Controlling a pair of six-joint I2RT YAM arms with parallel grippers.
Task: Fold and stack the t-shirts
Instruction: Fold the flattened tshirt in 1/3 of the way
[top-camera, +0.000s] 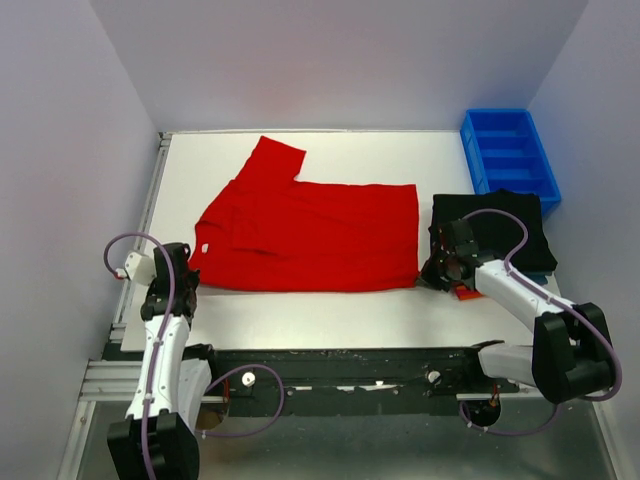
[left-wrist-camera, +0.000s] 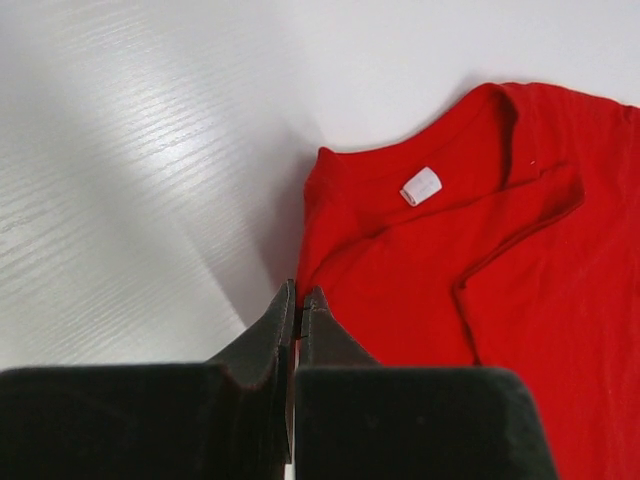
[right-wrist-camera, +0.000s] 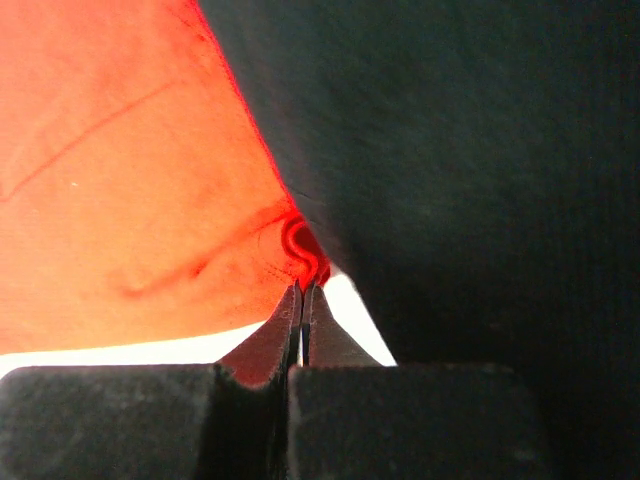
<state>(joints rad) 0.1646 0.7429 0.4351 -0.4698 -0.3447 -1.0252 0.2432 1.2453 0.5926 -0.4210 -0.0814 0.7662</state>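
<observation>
Soft red shirt (top-camera: 310, 235) lies flat on the white tabletop (top-camera: 330, 310); left hand (left-wrist-camera: 299, 300) pressed together at its edge, right hand (right-wrist-camera: 302, 295) pinching its puckered corner.

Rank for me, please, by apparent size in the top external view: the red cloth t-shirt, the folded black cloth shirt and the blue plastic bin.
1. red cloth t-shirt, clearly largest.
2-3. folded black cloth shirt and blue plastic bin look alike; the right arm hides part of the shirt, so unranked.
</observation>
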